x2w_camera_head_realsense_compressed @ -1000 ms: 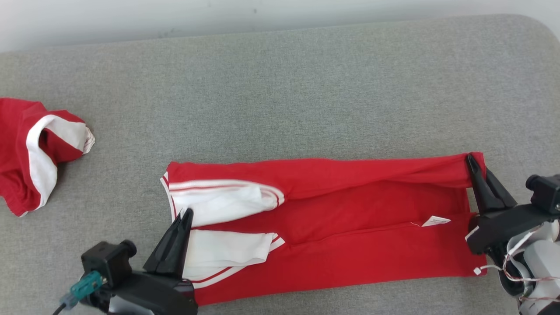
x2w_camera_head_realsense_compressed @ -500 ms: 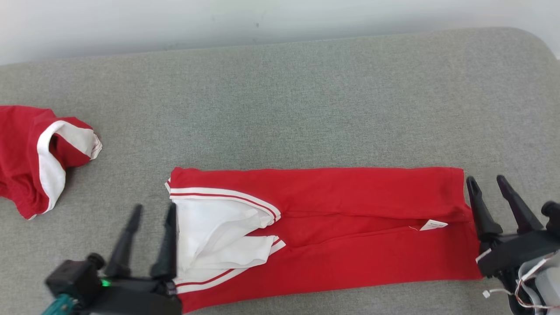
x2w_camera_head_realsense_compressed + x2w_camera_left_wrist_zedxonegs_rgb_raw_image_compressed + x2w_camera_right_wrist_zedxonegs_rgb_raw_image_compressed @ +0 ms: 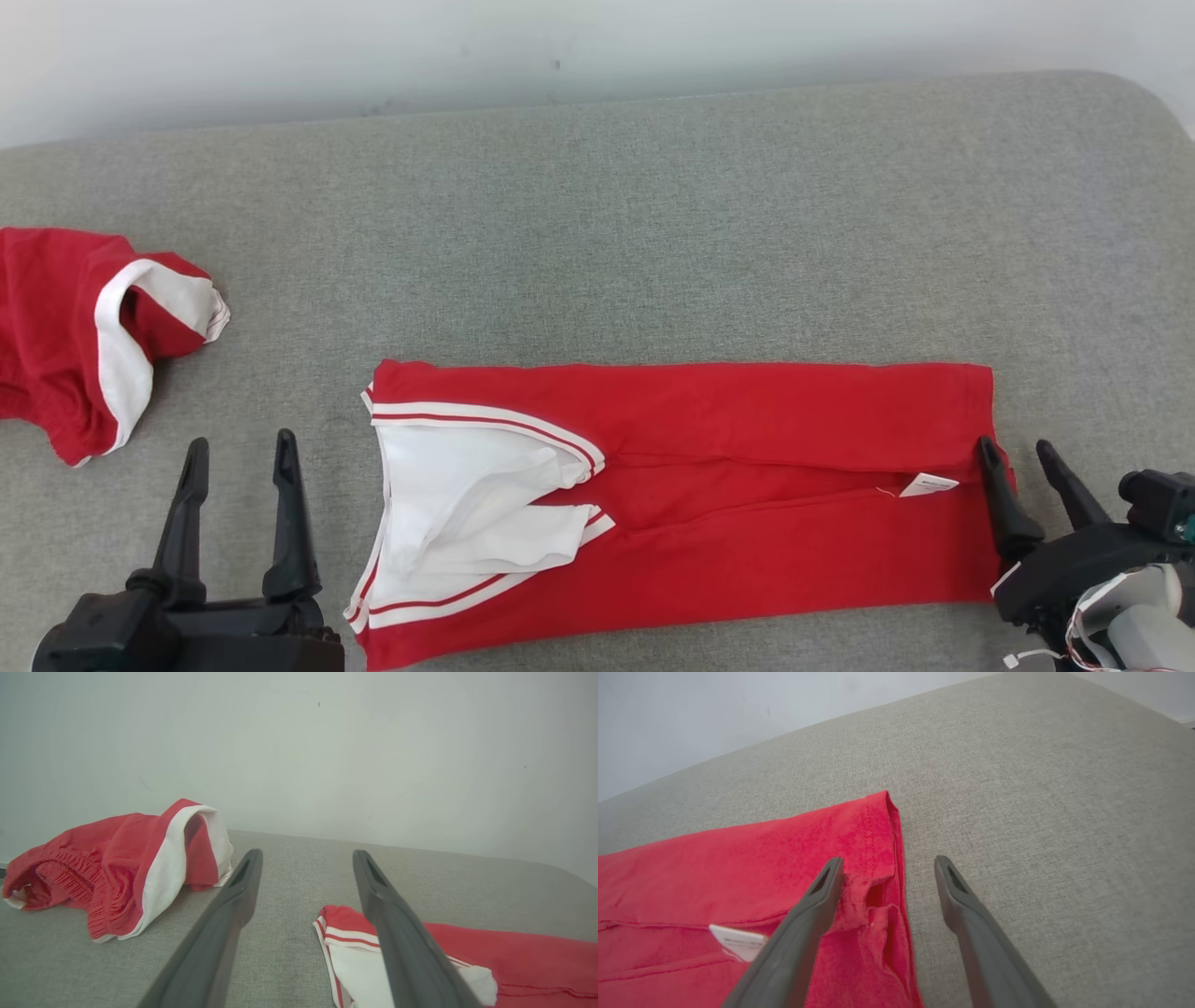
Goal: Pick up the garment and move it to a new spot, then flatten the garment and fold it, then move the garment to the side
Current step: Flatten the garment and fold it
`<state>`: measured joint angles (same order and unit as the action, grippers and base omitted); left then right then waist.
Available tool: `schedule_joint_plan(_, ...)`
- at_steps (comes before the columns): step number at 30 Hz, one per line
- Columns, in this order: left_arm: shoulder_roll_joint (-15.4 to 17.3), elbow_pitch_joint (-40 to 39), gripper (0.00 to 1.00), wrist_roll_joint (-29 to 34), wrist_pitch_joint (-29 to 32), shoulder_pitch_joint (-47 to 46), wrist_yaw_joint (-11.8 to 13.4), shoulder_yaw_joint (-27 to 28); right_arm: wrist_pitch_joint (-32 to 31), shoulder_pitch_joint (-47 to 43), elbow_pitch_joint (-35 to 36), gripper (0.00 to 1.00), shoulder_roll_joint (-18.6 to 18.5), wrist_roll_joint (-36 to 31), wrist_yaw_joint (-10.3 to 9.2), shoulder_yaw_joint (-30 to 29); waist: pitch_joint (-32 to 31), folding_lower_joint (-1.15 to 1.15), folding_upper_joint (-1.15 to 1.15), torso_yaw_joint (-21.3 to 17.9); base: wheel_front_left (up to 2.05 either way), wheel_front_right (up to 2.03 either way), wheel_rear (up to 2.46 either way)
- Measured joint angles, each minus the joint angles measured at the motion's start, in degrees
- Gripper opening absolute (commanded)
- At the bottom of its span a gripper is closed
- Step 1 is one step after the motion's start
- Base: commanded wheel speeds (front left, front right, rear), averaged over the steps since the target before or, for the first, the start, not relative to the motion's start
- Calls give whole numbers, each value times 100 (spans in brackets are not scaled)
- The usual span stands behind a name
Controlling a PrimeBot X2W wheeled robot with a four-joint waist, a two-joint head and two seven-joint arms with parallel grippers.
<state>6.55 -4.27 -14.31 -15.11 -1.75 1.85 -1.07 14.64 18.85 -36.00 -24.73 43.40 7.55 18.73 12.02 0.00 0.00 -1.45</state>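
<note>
Across the lower middle of the head view, the red garment [image 3: 747, 420] lay flat as a long folded band on the grey cushion [image 3: 653, 233], with its white striped part [image 3: 467, 504] at the left end and a white label [image 3: 929, 483] near the right end. At lower left the left gripper [image 3: 241, 439] stood empty with its fingers spread, just beside the garment's left end and clear of it. At lower right the right gripper [image 3: 1012, 443] was also spread and held nothing, one finger at the garment's right edge and the other over bare cushion. A second red-and-white garment [image 3: 65, 327] sat bunched at far left, and the left wrist view added its gathered waistband [image 3: 65, 872]. The right wrist view gave the folded garment's stitched hem [image 3: 871, 830], its layers slightly parted.
</note>
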Motion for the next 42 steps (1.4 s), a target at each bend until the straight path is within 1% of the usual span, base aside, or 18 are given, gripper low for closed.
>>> schedule_joint_plan(5, -241, 113, 100, 175, 0, 15, -204, 278, -5, 144, -478, 100, 149, 108, 0, 186, 0, 0, 1, 62, 0, 0, 0)
schedule_joint_plan(9, -313, 199, 100, 354, 0, 12, -300, 405, 1, 271, -793, 100, 265, 237, 0, 365, 5, 0, 0, 106, 0, 0, 0)
schedule_joint_plan(10, -325, 221, 100, 374, 0, 10, -343, 425, 3, 308, -873, 90, 277, 266, 0, 402, 6, 0, 0, 114, 0, 0, 0)
schedule_joint_plan(11, -336, 234, 100, 376, 0, 10, -346, 445, 9, 345, -944, 64, 287, 305, 0, 443, 5, 0, 0, 119, 0, 0, 0)
schedule_joint_plan(12, -345, 247, 100, 385, 0, 10, -359, 467, 11, 367, -1000, 7, 298, 349, 0, 474, 1, 0, 0, 120, 0, 0, 0)
schedule_joint_plan(13, -349, 259, 100, 393, 0, 10, -381, 488, 21, 391, -1051, 7, 303, 376, 0, 508, -4, 0, 0, 119, 0, 0, 0)
schedule_joint_plan(14, -353, 267, 100, 404, 0, 10, -389, 503, 27, 421, -1101, 0, 308, 409, 0, 542, -11, 0, 0, 117, 0, 0, 0)
schedule_joint_plan(18, -356, 285, 100, 404, 0, 16, -393, 535, 29, 470, -1178, 0, 300, 560, 1, 624, -55, 0, 0, 101, 0, 0, 0)
schedule_joint_plan(21, -358, 302, 100, 387, 0, 28, -387, 513, 26, 489, -1211, 0, 168, 613, 3, 603, -99, 0, 1, 74, 0, 0, 0)
schedule_joint_plan(24, -360, 336, 100, 387, 0, 81, -369, 497, 27, 493, -1282, 0, -165, 653, 2, 465, -168, 0, 1, 53, 0, 0, 0)
schedule_joint_plan(29, -361, 363, 100, 406, 0, 127, -358, 489, 32, 464, -1301, 0, -724, 645, 2, 21, -322, 0, 1, 28, 0, 0, 0)
schedule_joint_plan(33, -363, 377, 100, 415, 0, 246, -366, 505, 34, 347, -1238, 0, -955, 581, 2, -311, -473, 0, 0, 16, 0, 0, 0)
schedule_joint_plan(35, -363, 370, 100, 415, 0, 260, -365, 520, 33, 294, -1141, 0, -1007, 536, 1, -387, -536, 0, 0, 10, 0, 0, 0)
schedule_joint_plan(37, -363, 357, 100, 415, 0, 308, -360, 526, 34, 275, -992, 0, -973, 402, 1, -410, -585, 0, 0, -3, 0, 0, 0)
schedule_joint_plan(42, -364, 353, 100, 413, 0, 364, -336, 483, 34, 216, -598, 0, -647, 265, 1, -307, -638, 0, 0, -41, 0, 0, 0)
